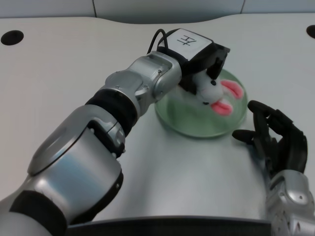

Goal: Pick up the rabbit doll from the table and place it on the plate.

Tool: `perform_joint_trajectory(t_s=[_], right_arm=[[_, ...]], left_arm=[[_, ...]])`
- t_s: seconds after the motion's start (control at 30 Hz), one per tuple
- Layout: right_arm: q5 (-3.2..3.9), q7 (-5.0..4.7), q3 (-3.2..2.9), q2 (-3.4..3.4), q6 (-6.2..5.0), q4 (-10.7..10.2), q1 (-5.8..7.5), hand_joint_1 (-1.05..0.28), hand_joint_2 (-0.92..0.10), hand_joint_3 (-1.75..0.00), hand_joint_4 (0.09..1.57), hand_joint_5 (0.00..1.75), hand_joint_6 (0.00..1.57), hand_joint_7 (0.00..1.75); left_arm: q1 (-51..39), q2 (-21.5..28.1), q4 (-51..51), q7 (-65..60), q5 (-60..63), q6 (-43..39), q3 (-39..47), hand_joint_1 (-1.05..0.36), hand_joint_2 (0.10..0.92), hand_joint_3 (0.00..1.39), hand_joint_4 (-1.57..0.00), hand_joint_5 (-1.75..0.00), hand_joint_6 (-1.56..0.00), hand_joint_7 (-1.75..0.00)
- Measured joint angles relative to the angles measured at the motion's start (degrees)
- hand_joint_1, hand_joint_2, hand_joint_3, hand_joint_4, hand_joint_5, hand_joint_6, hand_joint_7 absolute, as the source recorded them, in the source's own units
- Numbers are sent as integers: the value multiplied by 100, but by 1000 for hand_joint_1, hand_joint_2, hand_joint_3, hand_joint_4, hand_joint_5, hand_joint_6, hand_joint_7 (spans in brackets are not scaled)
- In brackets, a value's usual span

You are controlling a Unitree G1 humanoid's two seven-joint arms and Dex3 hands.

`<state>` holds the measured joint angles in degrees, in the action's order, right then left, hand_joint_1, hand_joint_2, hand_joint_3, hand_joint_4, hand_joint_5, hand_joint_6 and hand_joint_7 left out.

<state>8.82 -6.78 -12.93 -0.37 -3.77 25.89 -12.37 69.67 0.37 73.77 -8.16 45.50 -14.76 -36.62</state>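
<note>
The fingers (216,66) of the left hand (206,61) are curled around the small white plush rabbit doll with pink-lined ears (216,93), gripping it by the body so that its head and ears hang out below the hand; exactly how each finger lies is hidden by the back of the hand. The doll is held above the round, pale green translucent plate (197,125), near the plate's far right part, and whether its ears already brush the plate's surface I cannot tell. The plate rests on the white table (59,73), with the silver left forearm (142,83) reaching across its far left rim.

As a judgement, the pick-up is done and the carry is all but finished: the doll is over its goal. What is left is to lower it onto the plate, loosen the grip and draw the hand clear without dragging the doll off.
</note>
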Motion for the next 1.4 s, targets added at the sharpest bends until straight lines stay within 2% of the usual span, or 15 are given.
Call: perform_joint_trajectory(t_s=[0.03, 0.1, 0.13, 0.2, 0.27, 0.33, 0.53, 0.67, 0.83, 0.9, 1.13, 1.3, 1.4], right_arm=[[3, -3, -2, 0, 15, -6, 0, -365, -921, -244, 809, 1021, 836, 349], [7, -7, -7, 0, 52, -8, 0, -365, -921, -241, 812, 1022, 839, 347], [8, -7, -9, 0, 58, -7, 0, -361, -921, -240, 813, 1021, 844, 348], [7, -7, -8, 1, 58, -7, 0, -361, -921, -237, 818, 1022, 855, 350], [4, -6, -8, 1, 57, -6, 0, -365, -921, -233, 821, 1021, 854, 346], [7, -5, -10, 1, 51, 5, -1, -365, -921, -232, 824, 1021, 854, 343], [5, -2, -14, -1, 4, 81, -10, -366, -921, -235, 822, 1018, 861, 340], [-12, 1, -14, -18, -30, 196, -43, -366, -921, -238, 814, 1016, 866, 338], [-10, 1, -15, -22, -36, 231, -78, -366, -921, -237, 814, 1016, 870, 336], [-6, 13, -26, -29, -94, 320, -118, -364, -921, -232, 813, 1011, 872, 336], [4, 84, -56, -128, -259, 631, -273, -374, -921, -208, 824, 1000, 870, 332], [2, 106, -85, -212, -281, 736, -345, -367, -921, -241, 818, 985, 868, 329], [-7, 104, -85, -230, -308, 782, -369, -366, -921, -250, 816, 981, 867, 328]], left_arm=[[5, -8, 5, 53, 0, 55, -5, -391, 895, 3, -606, -1196, -601, -959], [13, -8, 23, 154, 3, 135, -15, -424, 893, 1, -600, -1065, -625, -820], [16, -4, 30, 210, 9, 162, -28, -563, 903, 1, -345, -808, -405, -590], [25, 7, 42, 320, 49, 198, -110, -723, 901, 1, -103, -569, -184, -384], [32, 12, 43, 377, 124, 237, -164, -823, 904, 2, -21, -321, -56, -280], [43, 13, 43, 427, 142, 278, -199, -918, 917, 16, -4, -68, -11, -96], [73, 25, 42, 509, 156, 318, -257, -1033, 921, 79, 1, 0, 1, -2], [128, 69, 42, 543, 220, 320, -310, -1047, 921, 106, 1, 1, 1, 1], [204, 106, 39, 544, 220, 320, -311, -1048, 921, 113, 1, 1, 1, 1], [211, 150, 7, 622, 175, 252, -263, -1048, 921, 116, 1, 1, 1, 1], [270, 636, -336, 949, -174, -133, 120, -1044, 921, 126, 1, 1, -26, -13], [249, 1035, -458, 1018, -399, -262, 367, -1035, 921, 127, -6, -3, -28, -14], [227, 1162, -466, 1023, -473, -267, 460, -1030, 921, 124, -7, -4, -25, -13]])
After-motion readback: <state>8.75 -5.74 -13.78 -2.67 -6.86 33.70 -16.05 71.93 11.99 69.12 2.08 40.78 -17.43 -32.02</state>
